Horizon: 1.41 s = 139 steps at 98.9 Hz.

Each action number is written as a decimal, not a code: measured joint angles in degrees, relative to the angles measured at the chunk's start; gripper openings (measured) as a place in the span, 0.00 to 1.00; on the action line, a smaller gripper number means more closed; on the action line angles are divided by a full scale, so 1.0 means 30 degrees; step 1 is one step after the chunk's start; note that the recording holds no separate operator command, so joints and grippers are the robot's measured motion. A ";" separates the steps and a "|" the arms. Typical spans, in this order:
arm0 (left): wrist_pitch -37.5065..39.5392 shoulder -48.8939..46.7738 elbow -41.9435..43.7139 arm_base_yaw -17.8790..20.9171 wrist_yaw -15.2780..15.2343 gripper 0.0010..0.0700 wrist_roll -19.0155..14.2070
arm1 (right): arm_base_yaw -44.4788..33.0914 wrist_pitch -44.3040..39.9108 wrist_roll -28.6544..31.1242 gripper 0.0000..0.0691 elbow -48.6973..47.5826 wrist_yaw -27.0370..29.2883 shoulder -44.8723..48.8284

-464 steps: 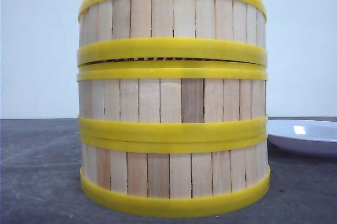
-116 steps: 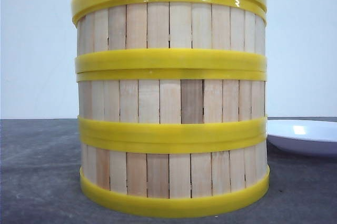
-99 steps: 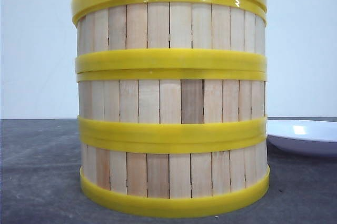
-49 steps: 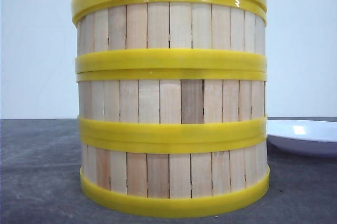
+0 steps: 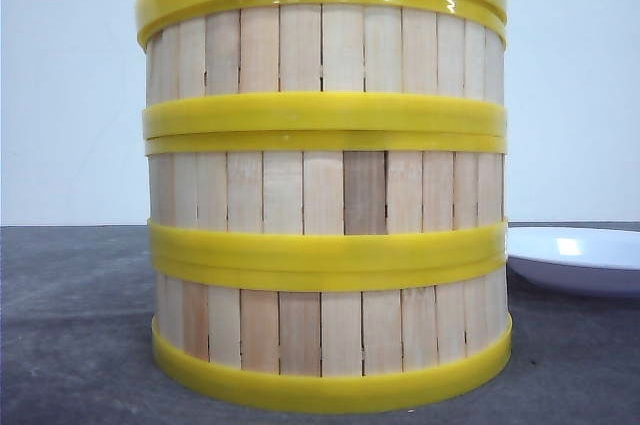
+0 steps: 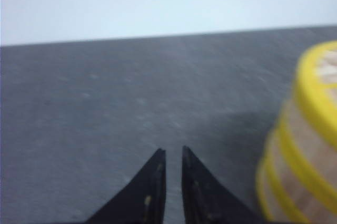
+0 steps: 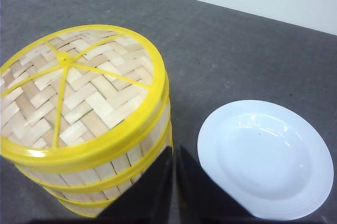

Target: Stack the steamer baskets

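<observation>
The lid (image 7: 73, 89) now caps the steamer baskets (image 5: 325, 245); both grippers (jaws nearly closed, empty) hang clear.

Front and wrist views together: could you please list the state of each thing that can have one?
Baskets: three stacked in one upright column on the table.
Lid: seated flat on the top basket, closing the stack.
Plate: empty, upright, beside the stack, not touching it.
Left gripper: shut, holding nothing, away from the stack.
Right gripper: shut, holding nothing, above the gap between stack and plate.
</observation>
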 joint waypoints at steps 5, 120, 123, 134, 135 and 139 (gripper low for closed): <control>0.1013 -0.0648 -0.1195 0.0510 -0.0015 0.03 0.0022 | 0.0000 0.0000 0.0000 0.01 0.0000 0.0000 0.0000; 0.5144 -0.5187 -0.9413 0.1530 -0.3504 0.03 -0.0787 | 0.0000 0.0000 0.0007 0.01 0.0000 0.0000 0.0000; 0.5151 -0.5187 -0.9413 0.1530 -0.3512 0.03 -0.0801 | 0.0000 0.0000 0.0007 0.01 0.0000 0.0000 0.0000; 0.5151 -0.5187 -0.9413 0.1530 -0.3512 0.03 -0.0801 | 0.0000 0.0000 0.0007 0.01 0.0000 0.0000 0.0000; 0.5151 -0.5187 -0.9420 0.1530 -0.3512 0.03 -0.0801 | 0.0000 0.0000 0.0007 0.01 0.0000 0.0000 0.0000; 0.5151 -0.5187 -0.9420 0.1530 -0.3512 0.03 -0.0801 | 0.0000 0.0000 0.0007 0.01 0.0000 0.0000 0.0000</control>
